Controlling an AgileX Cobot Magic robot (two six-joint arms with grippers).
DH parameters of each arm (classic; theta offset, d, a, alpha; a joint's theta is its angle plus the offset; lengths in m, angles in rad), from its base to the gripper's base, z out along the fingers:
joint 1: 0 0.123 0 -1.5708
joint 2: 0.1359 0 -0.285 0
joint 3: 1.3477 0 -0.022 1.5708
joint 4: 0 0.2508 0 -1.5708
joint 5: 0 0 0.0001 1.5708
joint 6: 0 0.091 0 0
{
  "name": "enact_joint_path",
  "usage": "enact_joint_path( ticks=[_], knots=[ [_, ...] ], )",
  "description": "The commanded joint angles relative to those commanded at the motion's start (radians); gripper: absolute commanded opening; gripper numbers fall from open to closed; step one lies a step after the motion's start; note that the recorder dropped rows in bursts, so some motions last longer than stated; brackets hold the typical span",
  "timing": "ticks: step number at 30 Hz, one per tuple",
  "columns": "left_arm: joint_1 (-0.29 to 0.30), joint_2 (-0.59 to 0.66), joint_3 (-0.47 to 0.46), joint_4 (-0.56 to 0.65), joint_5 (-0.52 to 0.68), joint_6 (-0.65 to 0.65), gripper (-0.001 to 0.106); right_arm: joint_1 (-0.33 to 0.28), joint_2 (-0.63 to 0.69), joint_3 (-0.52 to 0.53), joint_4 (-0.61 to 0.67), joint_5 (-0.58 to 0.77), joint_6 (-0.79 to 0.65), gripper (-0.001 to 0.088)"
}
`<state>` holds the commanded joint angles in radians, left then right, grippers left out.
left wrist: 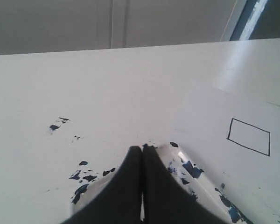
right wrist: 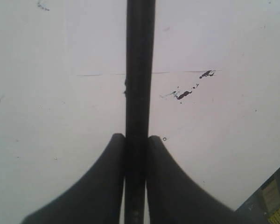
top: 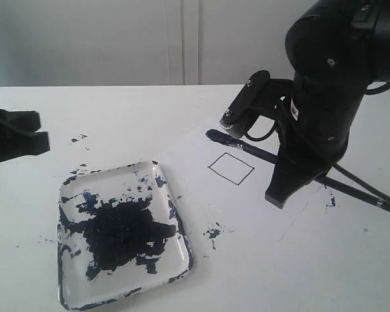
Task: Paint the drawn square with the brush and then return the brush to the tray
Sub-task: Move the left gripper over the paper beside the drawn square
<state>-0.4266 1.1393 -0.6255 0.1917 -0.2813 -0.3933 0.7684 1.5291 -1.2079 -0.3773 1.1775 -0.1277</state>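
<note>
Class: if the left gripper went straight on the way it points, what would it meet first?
Hard to say what it would meet first past the left gripper; depth is unclear, and so is whether it would pass over the tray.

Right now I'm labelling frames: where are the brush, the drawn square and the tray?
brush (top: 253,149): exterior view, handle behind the tip.
drawn square (top: 231,169): exterior view, blank middle.
tray (top: 177,214): exterior view, right rim.
</note>
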Motion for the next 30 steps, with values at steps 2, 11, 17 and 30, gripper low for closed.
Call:
enact_joint_path(
  ticks=[2,11,17,30],
  knots=[
    [-0.006,0.078,-0.051,0.005,-0.024,0.000,0.000,0.000,0.002,0.000,-0.020,0.011,0.000,0.0000],
    [-0.006,0.389,-0.260,0.316,-0.055,-0.199,0.000,0.000,0.084,0.000,-0.099,0.032,0.035,0.0000],
    [-0.021,0.541,-0.373,0.358,-0.055,-0.220,0.010,-0.002,0.120,0.000,-0.159,0.029,0.045,0.0000],
    [-0.144,0.774,-0.578,0.545,0.010,-0.173,0.041,-0.072,0.131,0.000,-0.203,0.015,0.106,0.0000]
  ],
)
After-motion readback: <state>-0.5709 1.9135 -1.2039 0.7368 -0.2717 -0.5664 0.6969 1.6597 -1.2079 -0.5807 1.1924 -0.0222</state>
